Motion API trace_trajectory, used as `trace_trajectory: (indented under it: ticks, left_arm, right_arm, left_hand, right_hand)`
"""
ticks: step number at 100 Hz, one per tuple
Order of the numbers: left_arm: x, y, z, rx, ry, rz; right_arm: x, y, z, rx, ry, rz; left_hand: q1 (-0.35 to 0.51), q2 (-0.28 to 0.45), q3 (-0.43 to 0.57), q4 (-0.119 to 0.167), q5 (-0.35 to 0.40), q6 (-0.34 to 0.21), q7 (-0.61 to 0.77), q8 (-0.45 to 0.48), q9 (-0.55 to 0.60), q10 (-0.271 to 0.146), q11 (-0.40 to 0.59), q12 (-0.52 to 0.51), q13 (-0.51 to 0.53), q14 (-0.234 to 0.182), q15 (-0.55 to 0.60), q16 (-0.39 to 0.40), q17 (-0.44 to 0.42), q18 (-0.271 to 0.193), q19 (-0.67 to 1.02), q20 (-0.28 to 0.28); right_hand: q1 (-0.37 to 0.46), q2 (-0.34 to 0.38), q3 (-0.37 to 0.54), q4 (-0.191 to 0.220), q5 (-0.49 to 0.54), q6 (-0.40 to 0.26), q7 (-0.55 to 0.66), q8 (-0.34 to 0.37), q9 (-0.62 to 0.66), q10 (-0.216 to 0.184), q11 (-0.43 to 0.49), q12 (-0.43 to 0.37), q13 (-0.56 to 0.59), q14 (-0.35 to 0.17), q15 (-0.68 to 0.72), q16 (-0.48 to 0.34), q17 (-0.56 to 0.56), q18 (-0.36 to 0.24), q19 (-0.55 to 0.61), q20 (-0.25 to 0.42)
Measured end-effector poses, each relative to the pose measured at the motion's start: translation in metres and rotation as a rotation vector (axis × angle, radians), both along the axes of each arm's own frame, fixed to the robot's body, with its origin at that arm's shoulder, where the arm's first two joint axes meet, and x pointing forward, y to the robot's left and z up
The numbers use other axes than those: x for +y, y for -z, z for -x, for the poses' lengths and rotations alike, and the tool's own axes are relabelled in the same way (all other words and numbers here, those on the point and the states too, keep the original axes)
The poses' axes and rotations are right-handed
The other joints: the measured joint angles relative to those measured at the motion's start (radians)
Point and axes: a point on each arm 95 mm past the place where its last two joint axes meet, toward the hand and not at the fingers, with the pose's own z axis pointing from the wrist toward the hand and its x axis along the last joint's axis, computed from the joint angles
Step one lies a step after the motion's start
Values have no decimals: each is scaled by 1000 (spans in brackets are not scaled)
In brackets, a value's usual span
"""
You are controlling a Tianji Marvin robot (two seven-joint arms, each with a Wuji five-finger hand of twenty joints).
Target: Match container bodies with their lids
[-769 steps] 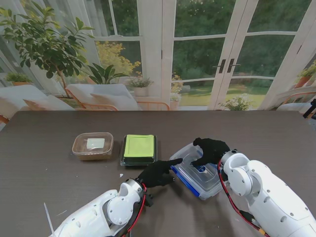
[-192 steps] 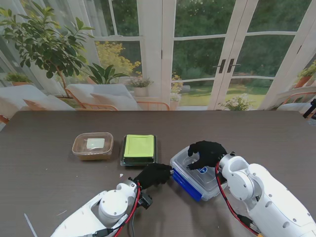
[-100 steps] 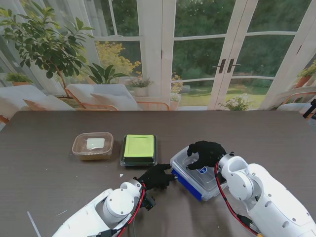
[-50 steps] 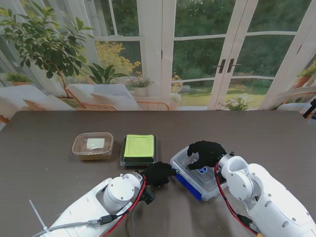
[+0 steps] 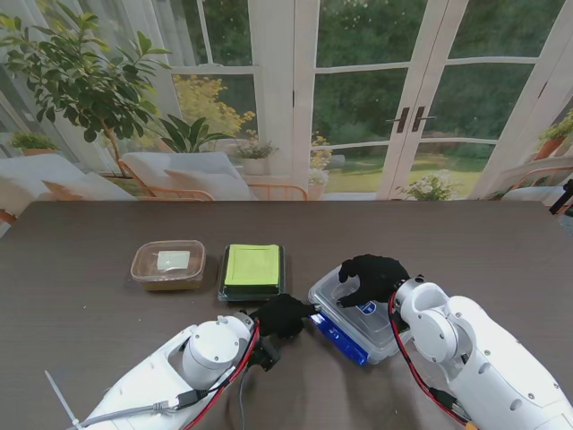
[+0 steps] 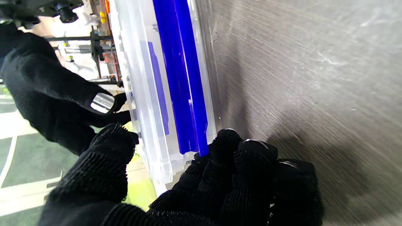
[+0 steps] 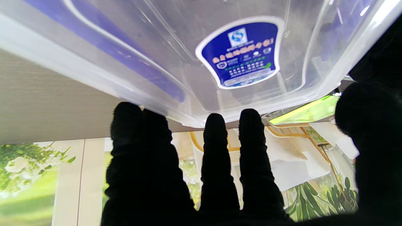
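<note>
The right hand (image 5: pixel 374 277) rests on the far rim of the clear container (image 5: pixel 358 315), its fingers (image 7: pixel 216 147) curled over the edge and the thumb on the other side, so it grips that box. The left hand (image 5: pixel 285 315) meets the same container at its near-left corner, the digits bunched against the blue clip (image 6: pixel 182 81) and the thumb on the lid side, pinching the corner. The left wrist view shows this contact and the clip's end close up; the stand view gives a black glove touching the box and the clip along its side. The right wrist view shows the blue label (image 7: pixel 241 55) through the clear plastic; its print is too small to read. Beyond the left hand, farther from the robot, sit a black container with a green lid (image 5: pixel 252 270) and, left of it, a brown tub (image 5: pixel 168 263) with a clear lid; its contents are hard to make out. All stand on a dark wood-grain table (image 5: pixel 89 313), with glass doors (image 5: pixel 403 98), garden chairs and a leafy plant (image 5: pixel 81 76) behind.
</note>
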Motion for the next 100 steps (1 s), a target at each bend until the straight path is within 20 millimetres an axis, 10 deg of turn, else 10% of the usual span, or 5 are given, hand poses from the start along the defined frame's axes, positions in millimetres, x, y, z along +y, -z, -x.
trace_trajectory:
  ticks: [41, 52, 100]
  left_arm:
    - [7, 1, 8, 43, -64, 107]
    - [3, 1, 13, 58, -30, 128]
    - [-3, 3, 25, -85, -22, 18]
  right_arm:
    - [1, 0, -1, 1, 1, 3]
    - [2, 0, -1, 2, 0, 3]
    - [2, -1, -2, 8, -1, 3]
  left_hand:
    - [2, 0, 52, 0, 74, -18, 42, 97, -63, 44, -301, -283, -202, 78, -332, -78, -222, -3, -105, -30]
    - [3, 1, 67, 0, 239, -103, 224, 109, -63, 43, -314, -298, -204, 81, -366, -89, -235, -5, -119, -40]
    - [-1, -73, 265, 0, 61, -116, 231, 84, 33, -3, -224, -299, -39, 77, -334, -117, -82, 56, -93, -62]
  right_hand:
    - [0, 0, 0, 0, 0, 2, 0, 0, 0, -4, 21, 4, 0, 1, 0, 0, -1, 2, 0, 0]
    - [0, 0, 0, 0, 0, 3, 0, 0, 0, -4, 22, 4, 0, 2, 0, 0, -1, 2, -1, 0]
    - [0, 0, 0, 0, -1, 4, 0, 0, -2, -4, 23, 5, 0, 2, 0, 0, -1, 2, -1, 0]
